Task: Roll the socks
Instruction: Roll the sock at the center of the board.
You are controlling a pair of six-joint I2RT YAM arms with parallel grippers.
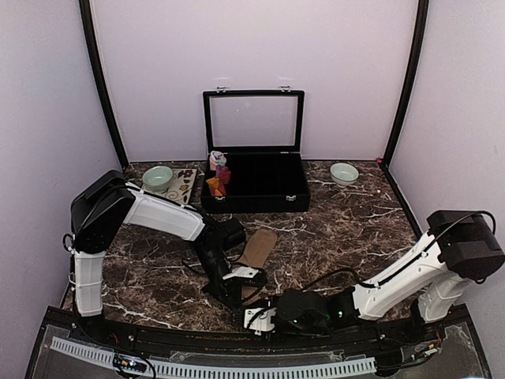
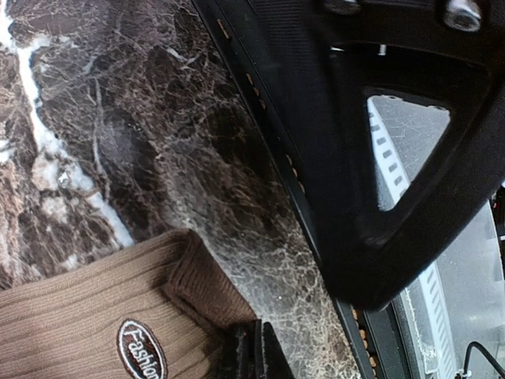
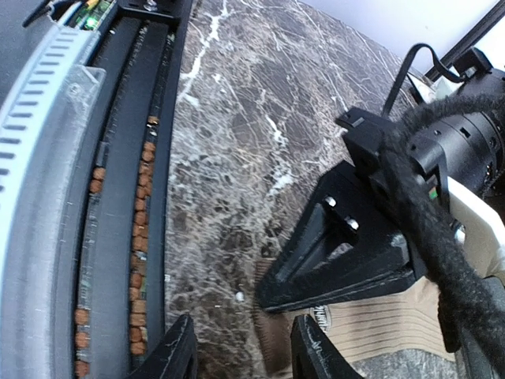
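At the near edge of the table (image 2: 118, 118), the left gripper (image 2: 254, 357) has its fingers pressed together on the corner of the tan sock (image 2: 87, 316). It looks to be pinching the cuff fabric there, just beside the oval label (image 2: 142, 347). Opposite it hovers the right gripper (image 3: 243, 339), fingers apart with marble and some of the sock showing between them, pointed at that same cuff end. It sits close to its partner but is not touching the sock.

From above, the sock lies flat and stretched out, running away from the arms toward the black case (image 1: 260, 193). The red-maroon pair (image 1: 221, 178) sits in the case's left-hand end, well apart from the action.

The step in hand, as I read it, is starting the roll at the cuff. Done well, the left pinch lifts the cuff only a little and folds it over toward the toe, low and tight. The right then comes in across the width to pin that first fold so it can't spring open.

Two sets of fingers are crowding one small corner, so the right should approach from the free side of the cuff. The front rail (image 3: 158, 158) is just behind, so the roll should travel away from the edge. Ribbed knit slumps, which calls for short turns and fresh grips.
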